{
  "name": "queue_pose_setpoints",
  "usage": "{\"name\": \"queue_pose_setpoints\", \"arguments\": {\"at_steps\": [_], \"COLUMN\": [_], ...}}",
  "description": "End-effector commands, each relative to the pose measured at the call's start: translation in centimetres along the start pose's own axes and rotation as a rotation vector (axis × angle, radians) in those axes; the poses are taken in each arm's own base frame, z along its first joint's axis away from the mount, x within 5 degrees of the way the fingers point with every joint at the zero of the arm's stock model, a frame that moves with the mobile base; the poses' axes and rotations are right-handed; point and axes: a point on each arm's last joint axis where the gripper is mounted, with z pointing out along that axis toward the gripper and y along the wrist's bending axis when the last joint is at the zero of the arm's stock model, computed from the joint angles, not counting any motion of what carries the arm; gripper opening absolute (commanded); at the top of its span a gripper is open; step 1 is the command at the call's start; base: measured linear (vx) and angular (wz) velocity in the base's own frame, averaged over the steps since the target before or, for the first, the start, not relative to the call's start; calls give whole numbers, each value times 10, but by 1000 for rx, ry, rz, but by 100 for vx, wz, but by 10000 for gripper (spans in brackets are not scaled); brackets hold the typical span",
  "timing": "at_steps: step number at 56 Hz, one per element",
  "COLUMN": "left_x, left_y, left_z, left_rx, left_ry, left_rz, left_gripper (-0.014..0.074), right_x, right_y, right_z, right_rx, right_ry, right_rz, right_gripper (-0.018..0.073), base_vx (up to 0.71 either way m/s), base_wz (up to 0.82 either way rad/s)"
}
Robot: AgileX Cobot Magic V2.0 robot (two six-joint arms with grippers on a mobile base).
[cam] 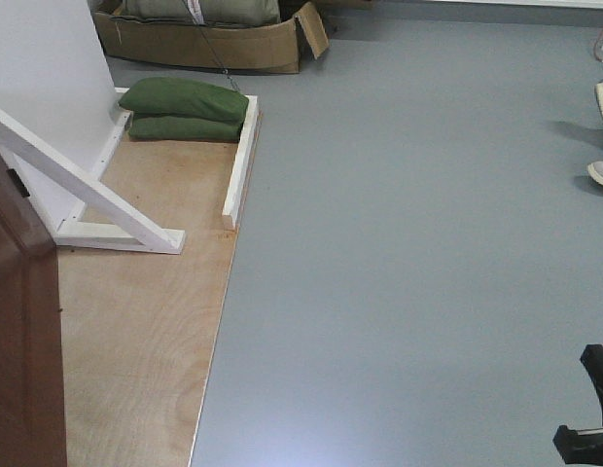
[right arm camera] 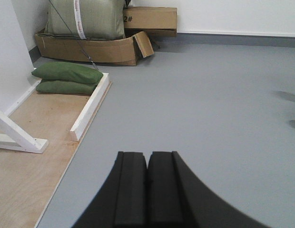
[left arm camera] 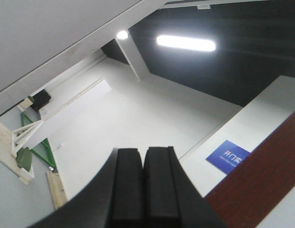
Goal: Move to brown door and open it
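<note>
Glossy brown door [cam: 24, 370] beside pale plywood [cam: 146, 311]

Brown door [cam: 24, 341] at left edge — green sandbags [cam: 185, 109] stacked beyond.

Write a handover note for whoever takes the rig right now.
Left gripper: shut, empty, aimed upward.
Right gripper: shut, empty, above the grey floor.
Glossy reddish-brown wooden door: at the front view's left edge, close by. Its handle is out of view.
Done: robot is beside the door.
Left: find the handle, grip it, open the door. Cannot tell if it is ajar.
</note>
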Motion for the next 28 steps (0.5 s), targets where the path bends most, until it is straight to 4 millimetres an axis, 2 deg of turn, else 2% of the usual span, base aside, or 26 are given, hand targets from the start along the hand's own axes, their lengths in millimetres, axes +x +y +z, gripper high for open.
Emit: {"name": "queue_pose_setpoints", "arguments": {"at_steps": [1, 16, 28], "left_x": [4, 23, 41], "left_y": [-6, -7, -11], "left_z": [7, 18, 27], "left_rx": [-30, -106, -124], "left_ry": [-5, 21, 39], "left_rz": [44, 92, 22], "left_gripper": [-6, -6, -6], "right_x": [-6, -6, -6], "right_y": [0, 0, 0], "right_z": [0, 0, 0], "right_rx": [5, 5, 5], "right_ry": [-82, -82, -82], "right_rz": [-11, -11, -11], "right_gripper": [0, 0, 0], "base_vx": [0, 0, 0], "base_wz": [0, 0, 0]}}
